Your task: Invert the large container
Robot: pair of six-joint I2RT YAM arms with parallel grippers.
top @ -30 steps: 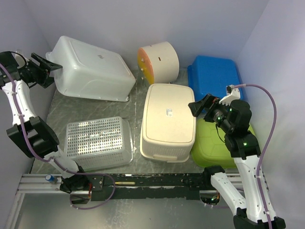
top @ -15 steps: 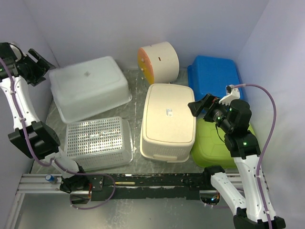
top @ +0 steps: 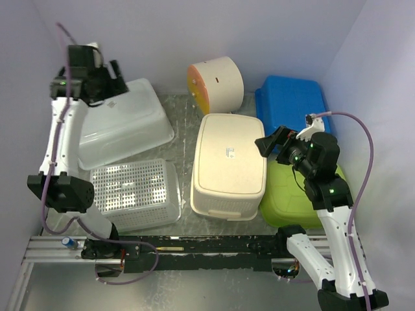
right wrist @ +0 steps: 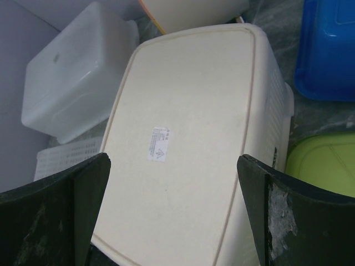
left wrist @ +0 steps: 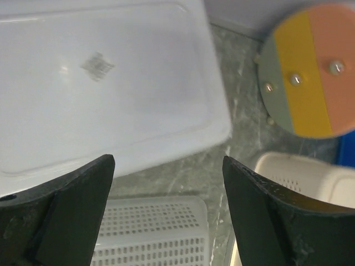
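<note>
The large container [top: 123, 126] is a white translucent tub at the back left. It lies upside down on the table with its flat bottom facing up. It also shows in the left wrist view [left wrist: 100, 83] and the right wrist view [right wrist: 72, 94]. My left gripper [top: 115, 83] hovers above its back edge, open and empty, clear of the tub; its jaws [left wrist: 166, 160] stand wide apart. My right gripper [top: 272, 142] is open and empty above the cream basket [right wrist: 188, 138].
An upturned cream basket [top: 230, 165] sits mid-table. A white perforated basket [top: 133, 194] lies in front of the tub. A round cream and orange drum [top: 217, 81] is at the back, with a blue tub [top: 292, 103] and a green container [top: 295, 194] on the right.
The large container went from tilted on its side to lying flat, bottom up. My left arm swung from the far left wall to above the tub's back edge. The right arm stayed still.
</note>
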